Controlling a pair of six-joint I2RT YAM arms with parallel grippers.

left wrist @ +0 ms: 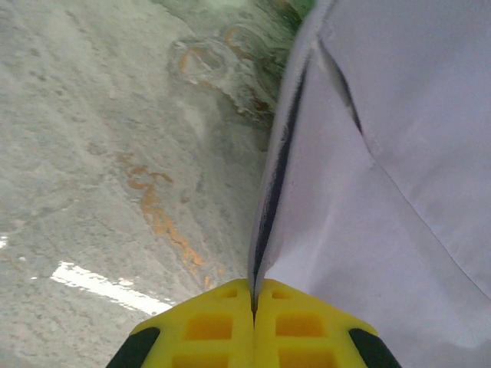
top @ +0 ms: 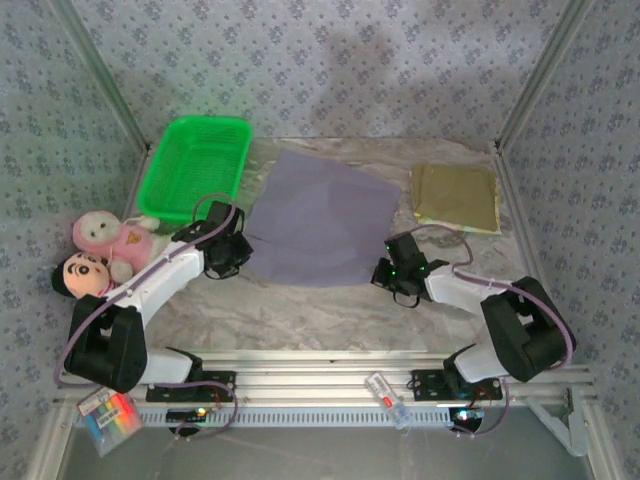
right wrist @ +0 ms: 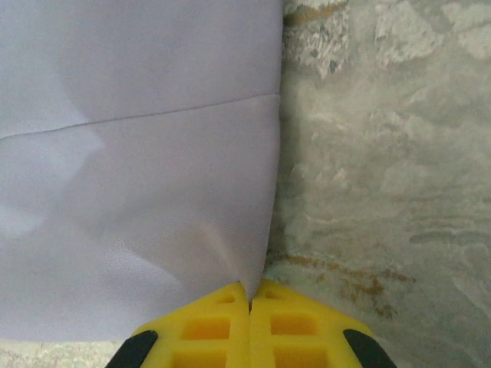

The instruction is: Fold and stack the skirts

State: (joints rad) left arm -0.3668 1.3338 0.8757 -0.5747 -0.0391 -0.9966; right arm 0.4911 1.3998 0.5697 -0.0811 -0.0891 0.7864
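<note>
**A:** What's happening at the near edge?

**B:** The left gripper (left wrist: 253,300) is pinching the near left corner of the lavender skirt (top: 320,225), jaws closed on the hem. The right gripper (right wrist: 249,295) is clamping the near right corner the same way.

**A:** How is it going to handle?

**B:** Light and limp, I'm guessing, and sagging between the grips. Those two corners are looking like the right hold. It's lying flat mid-table, and the olive skirt (top: 457,197) is sitting as a neat rectangle far right.
</note>
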